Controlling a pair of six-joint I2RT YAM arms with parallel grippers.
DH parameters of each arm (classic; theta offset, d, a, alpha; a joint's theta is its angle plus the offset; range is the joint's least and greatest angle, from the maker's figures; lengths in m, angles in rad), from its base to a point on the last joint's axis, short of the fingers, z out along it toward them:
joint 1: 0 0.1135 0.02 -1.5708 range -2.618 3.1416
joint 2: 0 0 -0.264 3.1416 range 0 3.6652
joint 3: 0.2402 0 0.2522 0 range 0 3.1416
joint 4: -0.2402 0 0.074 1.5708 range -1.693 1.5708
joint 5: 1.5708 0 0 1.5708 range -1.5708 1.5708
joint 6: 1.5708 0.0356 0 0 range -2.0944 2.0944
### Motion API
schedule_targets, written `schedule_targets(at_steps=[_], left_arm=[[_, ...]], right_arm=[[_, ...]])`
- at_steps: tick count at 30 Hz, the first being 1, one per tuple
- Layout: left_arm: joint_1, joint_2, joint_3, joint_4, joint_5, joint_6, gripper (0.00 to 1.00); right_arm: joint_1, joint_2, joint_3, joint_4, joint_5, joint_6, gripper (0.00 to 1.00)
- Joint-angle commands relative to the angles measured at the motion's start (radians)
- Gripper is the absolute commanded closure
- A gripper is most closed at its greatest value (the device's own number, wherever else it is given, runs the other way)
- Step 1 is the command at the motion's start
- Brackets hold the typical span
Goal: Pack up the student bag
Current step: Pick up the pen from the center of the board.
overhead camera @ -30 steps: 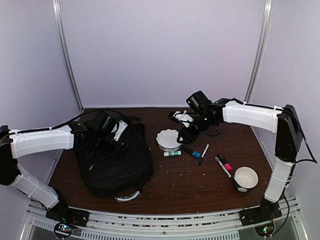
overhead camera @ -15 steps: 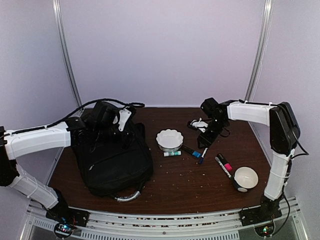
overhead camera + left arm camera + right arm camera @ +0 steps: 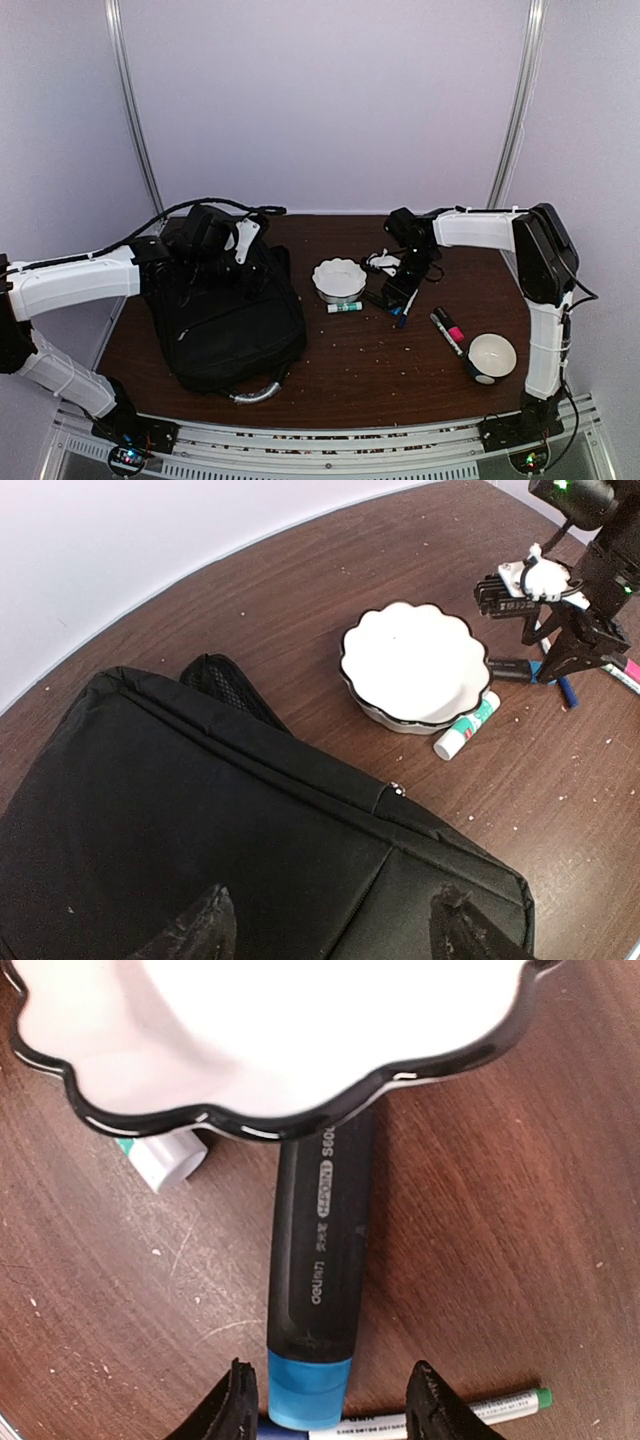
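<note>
**Two-arm packing cell, viewed from above and from both wrists.** The right gripper (image 3: 330,1400) hangs released over the black marker (image 3: 318,1260), with one finger on each side of the blue cap and neither touching it. The left gripper (image 3: 325,935) is likewise released and grasps nothing. It is poised above the student bag (image 3: 225,320), which lies flat on the left part of the table (image 3: 400,375) with its curved handle toward the near edge.

**Hazards, as judged.**
- The marker's far end runs up against — perhaps under — the rim of the scalloped bowl (image 3: 270,1030), so a lift may drag or tip the bowl.
- A thin pen (image 3: 440,1415) lies just beside the cap and could be pinched along with it.
- The round barrel may roll out of an off-centre closure.
- No opening shows in the bag, and its zip appears shut — leaving nowhere to deposit the marker.

**Containers.**
- The scalloped bowl is empty, and a glue stick (image 3: 466,726) lies just beside its outer wall.
- The round bowl (image 3: 492,355), near the right arm, looks empty.
- The bag's contents are hidden.
</note>
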Motion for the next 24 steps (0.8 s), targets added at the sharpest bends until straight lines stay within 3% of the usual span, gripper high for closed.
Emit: schedule_targets(at_steps=[1, 6, 13, 20, 24], left_arm=[[-0.004, -0.022, -0.008, 0.043, -0.012, -0.014, 0.31], [-0.005, -0.027, -0.008, 0.043, -0.015, -0.013, 0.31], [-0.005, -0.022, -0.003, 0.045, -0.015, -0.002, 0.31], [-0.006, -0.027, -0.006, 0.049, -0.009, -0.001, 0.31], [-0.007, -0.036, -0.017, 0.052, -0.010, -0.009, 0.31]], right_arm=[[0.008, 0.037, 0.036, -0.033, 0.008, -0.002, 0.50], [0.008, 0.041, 0.030, -0.041, 0.014, -0.002, 0.54], [0.009, 0.031, 0.010, -0.051, 0.008, 0.003, 0.67], [0.009, 0.040, 0.002, -0.052, 0.009, 0.005, 0.63], [0.009, 0.047, 0.008, -0.061, 0.001, 0.007, 0.71]])
